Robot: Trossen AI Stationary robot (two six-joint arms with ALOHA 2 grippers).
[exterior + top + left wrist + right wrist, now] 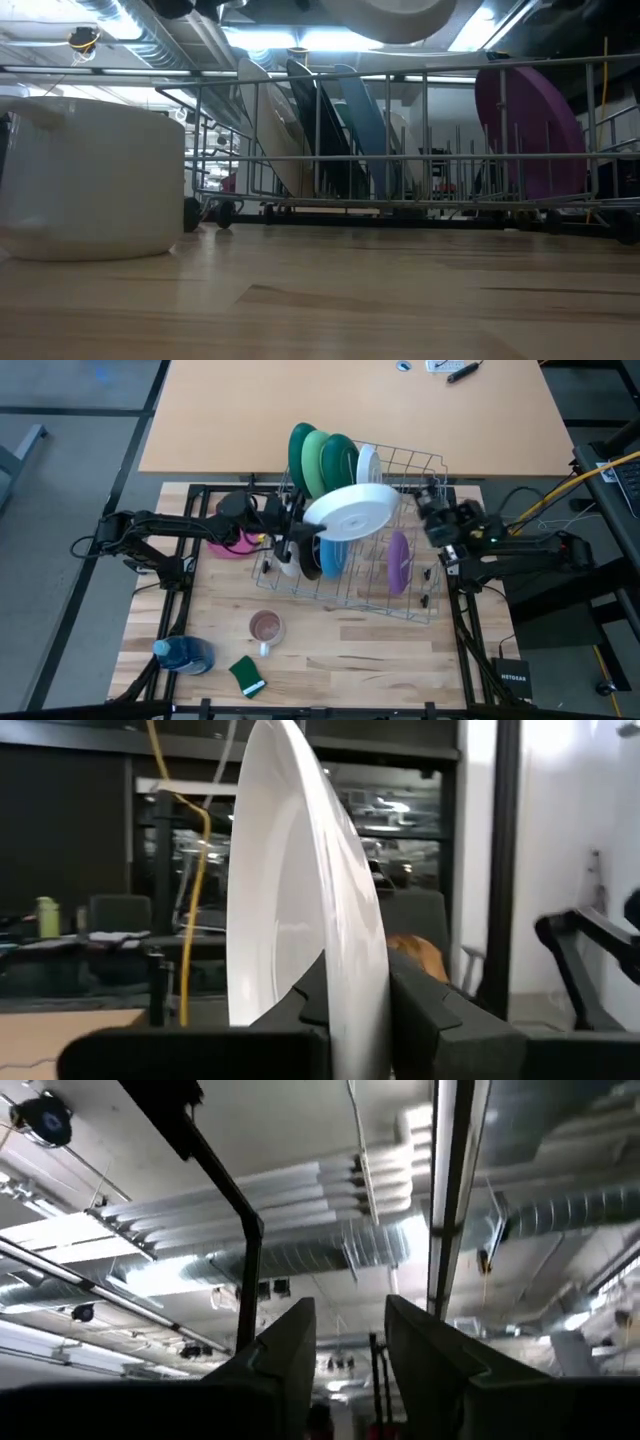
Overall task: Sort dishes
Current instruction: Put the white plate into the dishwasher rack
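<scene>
We are pinching the white plate by its edge in our left gripper, so it could slip and be falling onto the rack below our gripper.

White plate; purple plate; green sponge.

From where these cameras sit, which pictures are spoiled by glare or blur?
Low view: the mug sits so close that it is soft and out of focus, and ceiling lights blow out behind the rack. Left wrist view: the white plate shines with reflections. Right wrist view: bright ceiling lights leave the right gripper a dark silhouette. High view: evenly lit.
</scene>
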